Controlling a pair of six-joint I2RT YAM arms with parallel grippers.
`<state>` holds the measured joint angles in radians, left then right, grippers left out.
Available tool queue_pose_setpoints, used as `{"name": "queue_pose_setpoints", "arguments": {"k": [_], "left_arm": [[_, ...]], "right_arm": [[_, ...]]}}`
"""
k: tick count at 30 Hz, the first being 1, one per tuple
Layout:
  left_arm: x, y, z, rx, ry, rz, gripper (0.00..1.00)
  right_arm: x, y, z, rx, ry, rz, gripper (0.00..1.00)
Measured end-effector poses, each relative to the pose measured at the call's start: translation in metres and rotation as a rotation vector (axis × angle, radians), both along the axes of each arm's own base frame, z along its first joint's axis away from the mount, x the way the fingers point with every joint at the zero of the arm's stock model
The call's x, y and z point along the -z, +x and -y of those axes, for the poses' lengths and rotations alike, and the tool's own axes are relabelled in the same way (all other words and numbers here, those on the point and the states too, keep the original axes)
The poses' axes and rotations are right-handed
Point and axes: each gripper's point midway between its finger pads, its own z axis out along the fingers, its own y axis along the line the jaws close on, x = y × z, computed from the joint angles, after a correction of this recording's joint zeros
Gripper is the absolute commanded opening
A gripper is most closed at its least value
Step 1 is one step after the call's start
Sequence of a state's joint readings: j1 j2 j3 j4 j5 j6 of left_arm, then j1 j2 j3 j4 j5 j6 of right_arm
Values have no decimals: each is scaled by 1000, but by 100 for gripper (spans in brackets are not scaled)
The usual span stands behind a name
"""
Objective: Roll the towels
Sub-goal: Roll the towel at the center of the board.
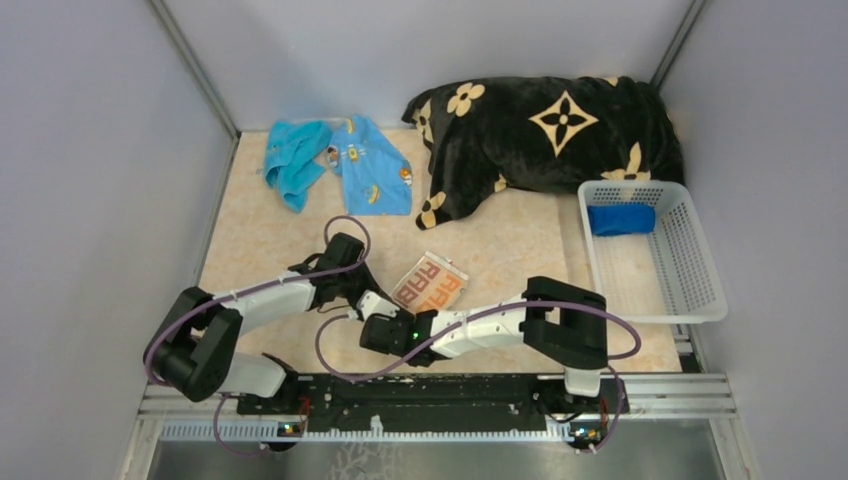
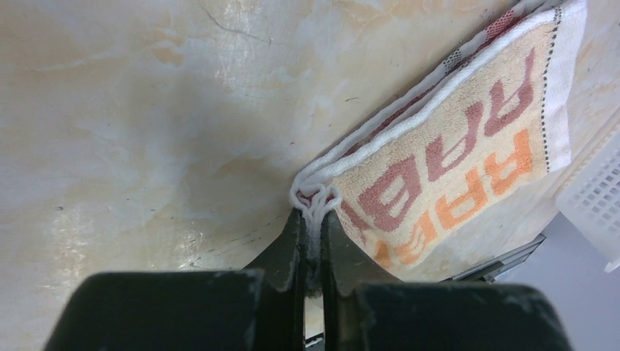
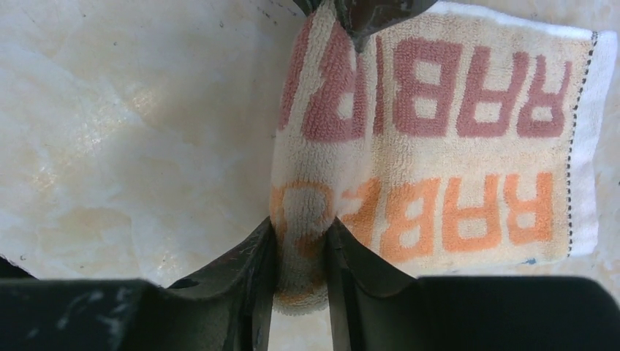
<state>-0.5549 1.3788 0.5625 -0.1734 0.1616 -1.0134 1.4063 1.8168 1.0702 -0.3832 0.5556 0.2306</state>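
The folded RABBIT towel [image 1: 430, 283] lies near the table's front middle. My left gripper [image 1: 366, 290] is shut on its white folded corner [image 2: 316, 201]. My right gripper [image 1: 376, 318] is closing on a raised fold at the same end of the towel [image 3: 301, 241]. The left gripper's fingertips show at the top of the right wrist view [image 3: 369, 14]. The rest of the RABBIT towel lies flat in both wrist views [image 2: 453, 161] [image 3: 468, 146]. A turquoise towel [image 1: 293, 160] and a light blue cartoon-print towel [image 1: 371, 168] lie crumpled at the back left. A rolled dark blue towel [image 1: 621, 219] lies in the basket.
A white plastic basket [image 1: 690, 262] stands at the right; its corner shows in the left wrist view [image 2: 596, 197]. A large black plush blanket with tan flowers [image 1: 550, 130] lies at the back. Grey walls enclose the table on three sides.
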Motion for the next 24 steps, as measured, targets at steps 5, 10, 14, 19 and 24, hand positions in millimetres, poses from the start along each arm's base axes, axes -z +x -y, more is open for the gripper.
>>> {"name": "queue_pose_setpoints", "arguments": {"k": [5, 10, 14, 19, 24], "left_arm": [[-1, 0, -6, -19, 24, 5, 23], [-11, 2, -17, -43, 57, 51, 46], [-22, 6, -25, -64, 55, 112, 67], [-39, 7, -34, -90, 29, 198, 79], [-52, -1, -36, -79, -29, 286, 81]], "right_arm": [[2, 2, -3, -22, 17, -50, 1], [-2, 6, -11, -27, 186, -223, 0], [-2, 9, -15, -24, 355, -417, 0], [-6, 7, -20, -17, 552, -635, 0], [-8, 1, -19, 7, 704, -827, 0]]}}
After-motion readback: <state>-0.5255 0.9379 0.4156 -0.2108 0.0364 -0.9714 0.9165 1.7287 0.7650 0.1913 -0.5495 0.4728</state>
